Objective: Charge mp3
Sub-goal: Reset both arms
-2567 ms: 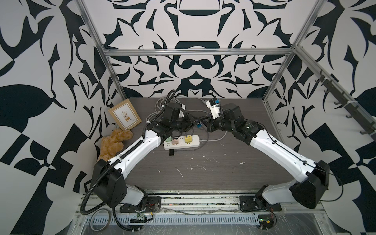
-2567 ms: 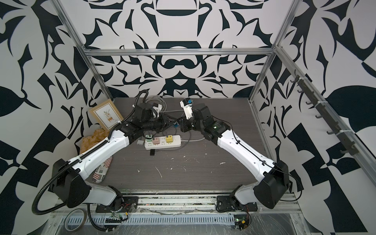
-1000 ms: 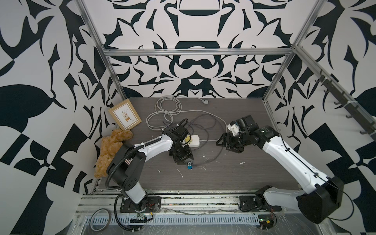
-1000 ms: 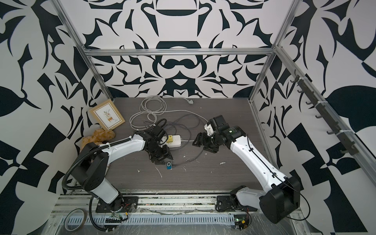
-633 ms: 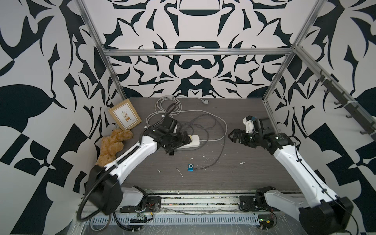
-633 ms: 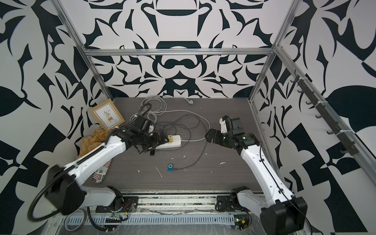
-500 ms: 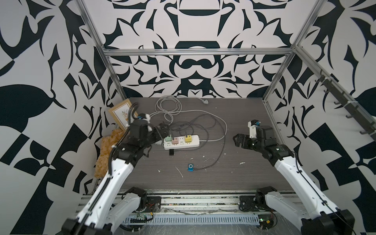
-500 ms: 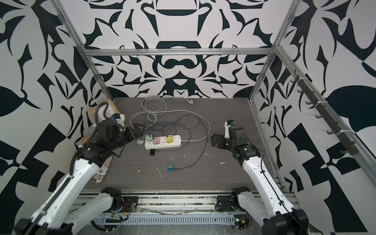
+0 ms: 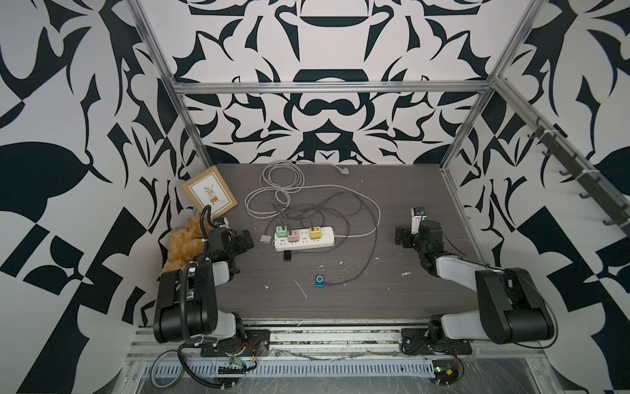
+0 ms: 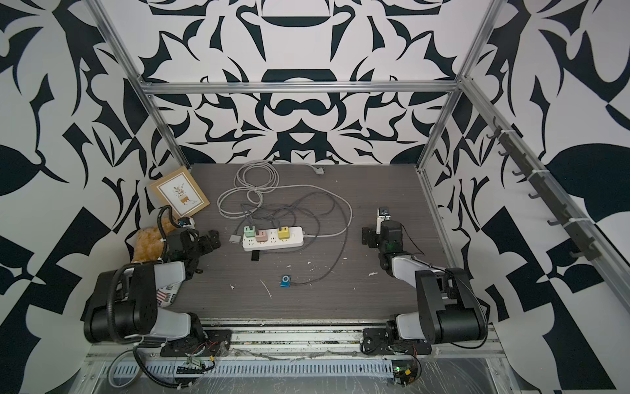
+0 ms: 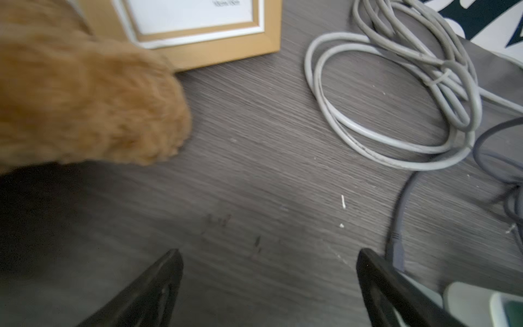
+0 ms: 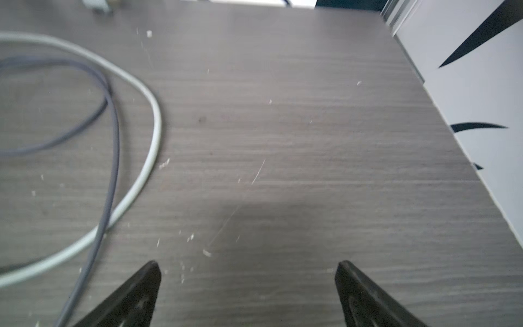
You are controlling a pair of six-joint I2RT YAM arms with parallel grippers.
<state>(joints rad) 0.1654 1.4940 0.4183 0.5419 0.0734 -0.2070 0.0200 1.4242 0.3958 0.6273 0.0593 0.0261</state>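
Blue mp3 (image 9: 319, 280) flat and face up on the dark wood-grain surface (image 9: 392, 307), toward the front middle, well apart from both arms. Thin dark cable (image 9: 341, 282) reaching the mp3's edge on the right arm's side in both top views. Seemingly plugged in there, though too small to be sure.

Behind the mp3, a white power strip (image 9: 305, 239) carrying a green charger cube (image 9: 281, 232), a pink one (image 9: 292, 235) and a yellow one (image 9: 314, 233) in a row. Small black device (image 9: 288, 256) just in front of the strip. Pale grey cable (image 9: 279, 184) coiled loosely toward the back wall.

Left gripper (image 9: 244, 239) low over the surface near the strip's left end, jaws spread wide and holding nothing. In the left wrist view, only bare wood between the black fingertips (image 11: 169, 263). Tan plush toy (image 9: 182, 244) and a wooden picture frame (image 9: 209, 194) close by on that side.

Right gripper (image 9: 401, 237) well off to the right of the strip, jaws likewise wide apart and empty. In the right wrist view, just bare wood and scattered white crumbs ahead of it.
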